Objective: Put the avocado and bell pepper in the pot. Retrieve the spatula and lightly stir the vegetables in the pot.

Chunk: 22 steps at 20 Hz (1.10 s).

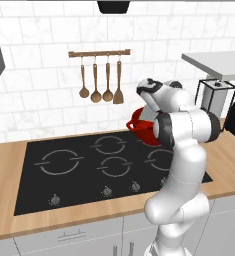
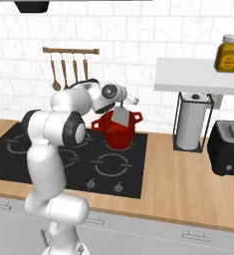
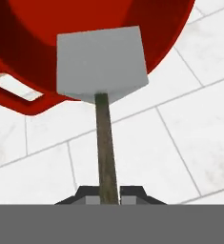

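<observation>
Spatula (image 3: 102, 64) handle pinched in hand (image 3: 106, 196), fingers pressed tight on it; grey blade held out ahead, over pot (image 2: 119, 130) rim. Pot sits on rear right of hob (image 1: 79, 170), on surface (image 2: 188, 184).

spatula (image 3: 102, 64) blade over red pot (image 3: 46, 28)

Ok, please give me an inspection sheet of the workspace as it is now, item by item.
Surface: wooden counter with black cooktop.
Job's things: red pot on the cooktop's back right; spatula blade over the pot's rim. Contents of pot hidden.
Clutter: toaster, paper towel holder, jar on shelf.
Grippers: gripper shut on the spatula's handle.
Cables: nothing seen.
Surroundings: white tiled wall, wooden utensils on a rail.
</observation>
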### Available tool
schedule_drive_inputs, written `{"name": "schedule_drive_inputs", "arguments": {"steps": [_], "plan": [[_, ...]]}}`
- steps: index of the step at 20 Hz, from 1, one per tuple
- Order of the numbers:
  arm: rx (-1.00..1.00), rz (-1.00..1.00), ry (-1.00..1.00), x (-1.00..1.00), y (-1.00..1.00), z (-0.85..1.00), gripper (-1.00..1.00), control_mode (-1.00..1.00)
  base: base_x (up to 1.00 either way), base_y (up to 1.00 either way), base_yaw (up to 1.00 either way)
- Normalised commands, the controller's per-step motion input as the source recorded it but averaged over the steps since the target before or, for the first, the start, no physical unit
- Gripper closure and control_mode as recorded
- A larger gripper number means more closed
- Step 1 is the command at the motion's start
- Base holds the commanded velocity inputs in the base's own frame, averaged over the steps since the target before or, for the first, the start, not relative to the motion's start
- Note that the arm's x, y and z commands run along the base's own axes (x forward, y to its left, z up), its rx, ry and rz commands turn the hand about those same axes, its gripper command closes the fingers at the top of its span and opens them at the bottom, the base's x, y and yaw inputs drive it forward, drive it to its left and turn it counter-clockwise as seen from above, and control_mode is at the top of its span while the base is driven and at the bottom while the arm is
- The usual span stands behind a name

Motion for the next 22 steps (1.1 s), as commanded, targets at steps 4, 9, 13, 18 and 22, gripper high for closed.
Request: {"name": "schedule_drive_inputs", "arguments": {"steps": [4,9,13,18,22], "plan": [[0.00,0.00,0.00,-0.62,-0.29,-0.63,1.00,-1.00,0.00,0.00,0.00],[0.01,0.00,0.00,-0.47,-0.37,-0.57,1.00,-1.00,0.00,0.00,0.00],[0.00,0.00,0.00,-0.54,-0.40,-0.46,1.00,-1.00,0.00,0.00,0.00],[0.00,0.00,0.00,-0.50,-0.32,-0.33,1.00,-1.00,0.00,0.00,0.00],[0.00,0.00,-0.02,-0.42,-0.17,-0.21,1.00,-1.00,0.00,0.00,0.00]]}}
